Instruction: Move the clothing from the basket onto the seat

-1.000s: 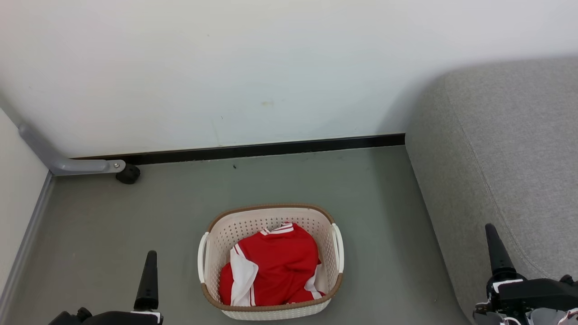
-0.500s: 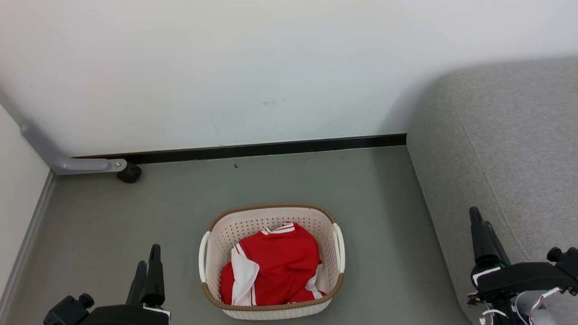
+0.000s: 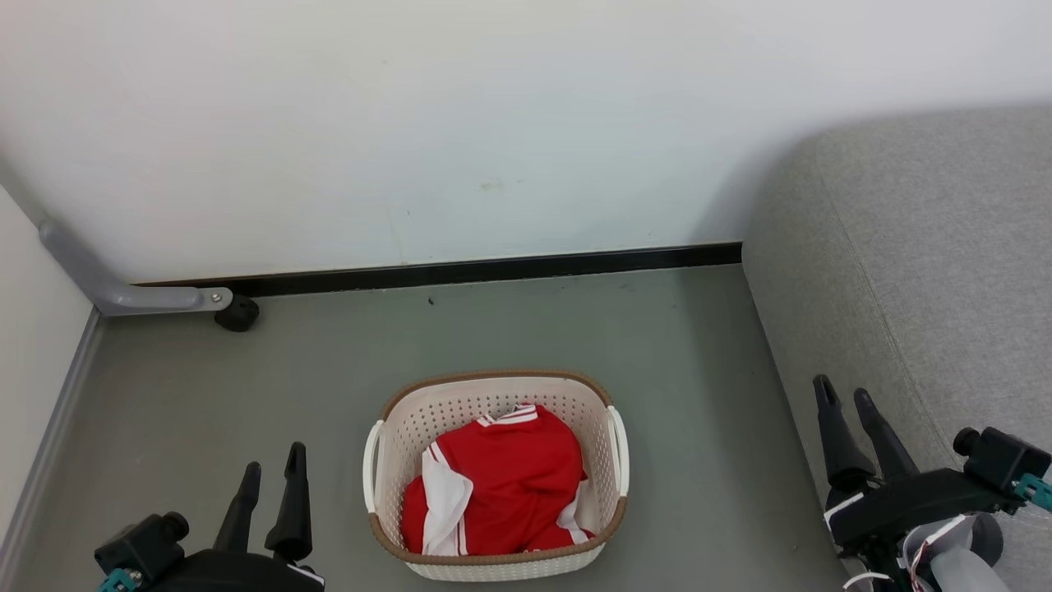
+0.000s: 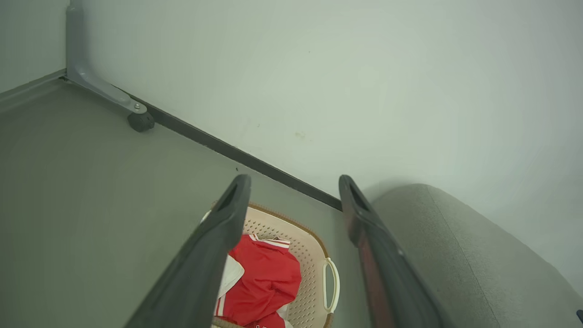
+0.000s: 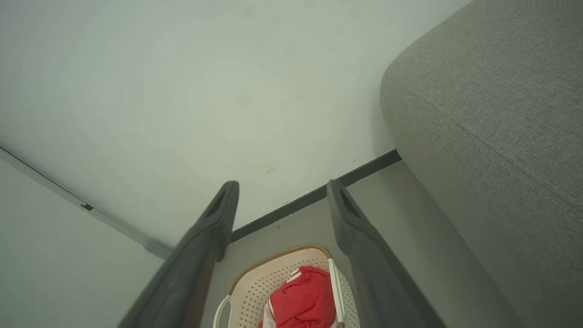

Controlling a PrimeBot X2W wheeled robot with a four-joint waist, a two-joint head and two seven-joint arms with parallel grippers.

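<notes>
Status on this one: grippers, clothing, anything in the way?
Left gripper open, empty, left of basket. Right gripper open, empty, by seat. Clothing in basket, untouched. Nothing over it.

Grey floor [image 3: 526, 329], white wall [image 3: 411, 123], black skirting [image 3: 493, 270], perhaps a castored metal leg [image 3: 123, 298].

Head above, wrists flanking (basket [image 3: 493, 376] shared)
</notes>
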